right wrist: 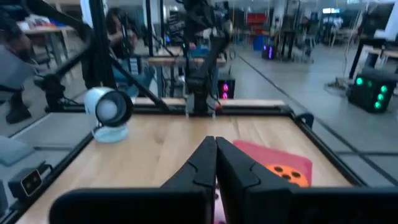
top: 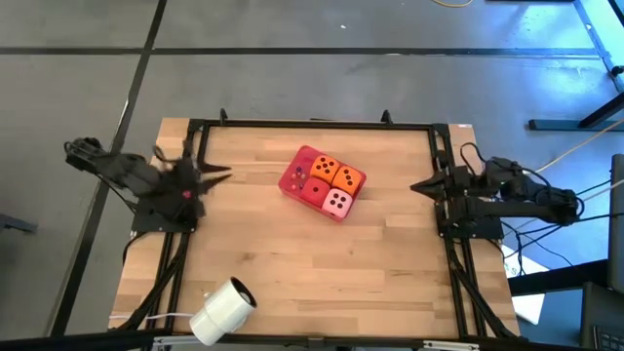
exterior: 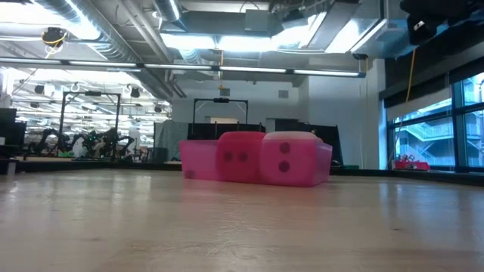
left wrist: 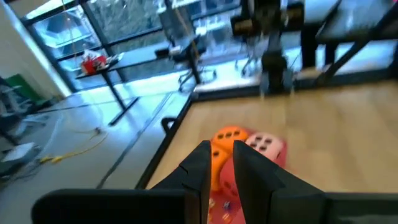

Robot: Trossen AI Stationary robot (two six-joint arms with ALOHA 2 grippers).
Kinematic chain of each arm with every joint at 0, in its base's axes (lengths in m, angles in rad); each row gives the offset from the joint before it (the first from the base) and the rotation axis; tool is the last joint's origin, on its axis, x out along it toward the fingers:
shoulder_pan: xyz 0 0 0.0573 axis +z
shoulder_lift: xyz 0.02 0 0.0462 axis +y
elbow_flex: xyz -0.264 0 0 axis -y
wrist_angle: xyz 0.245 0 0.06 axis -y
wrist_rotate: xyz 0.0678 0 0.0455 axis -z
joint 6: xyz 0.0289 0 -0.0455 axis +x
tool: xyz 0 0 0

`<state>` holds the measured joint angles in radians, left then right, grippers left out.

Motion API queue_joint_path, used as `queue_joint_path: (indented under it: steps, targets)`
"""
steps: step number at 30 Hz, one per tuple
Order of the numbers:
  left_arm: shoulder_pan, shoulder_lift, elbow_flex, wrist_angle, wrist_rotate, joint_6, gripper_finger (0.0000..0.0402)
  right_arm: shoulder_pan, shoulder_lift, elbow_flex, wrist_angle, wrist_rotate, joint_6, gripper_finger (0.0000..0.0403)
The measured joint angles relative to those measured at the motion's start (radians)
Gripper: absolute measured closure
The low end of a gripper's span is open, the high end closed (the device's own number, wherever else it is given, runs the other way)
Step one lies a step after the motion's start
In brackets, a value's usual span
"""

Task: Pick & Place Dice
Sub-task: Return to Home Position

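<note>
At the left edge of the worktop (top: 292, 263) we see the left arm drawn back over its base. The left gripper (top: 222, 176) points right toward the middle, well apart from the dice. In its own wrist view the left gripper (left wrist: 222, 149) shows only a narrow gap between its fingers, and nothing is held there. By the near edge, left of centre, lies a white cylindrical device (top: 222, 310).

Around the middle, a little toward the far side, sits the red tray (top: 292, 174), turned at an angle. The four dice fill its right part in a tight two-by-two block, each touching its neighbours. On the far side we find one orange die (top: 326, 168) and, to its right, a second orange die (top: 348, 179). On the near side are the red die (top: 314, 193) and, to its right, the pink die (top: 338, 203). Tiny coloured beads (top: 297, 178) lie in the tray's left part. In the low view the red die (exterior: 240, 157) and pink die (exterior: 287, 159) stand side by side, each showing two pips.

At the right edge the right arm is folded over its base. The right gripper (top: 414, 186) points left, well apart from the tray. Its wrist view shows the right gripper (right wrist: 216, 146) with its fingers pressed together, holding nothing.
</note>
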<state>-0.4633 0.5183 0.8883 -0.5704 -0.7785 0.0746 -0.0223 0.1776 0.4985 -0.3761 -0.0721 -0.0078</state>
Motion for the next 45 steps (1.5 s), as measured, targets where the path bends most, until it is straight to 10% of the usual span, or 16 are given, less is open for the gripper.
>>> queue_joint_path:
  steps: [18, 45]
  targets:
    - [0.0, -0.518, -0.406, 0.241, 0.046, 0.165, 0.0341, 0.0, -0.036, -0.215, 0.281, -0.076, -0.035, 0.0395]
    - [0.001, -0.51, -0.764, 0.588, 0.094, 0.146, 0.0341, 0.0, -0.036, -0.483, 0.562, -0.077, -0.035, 0.0393]
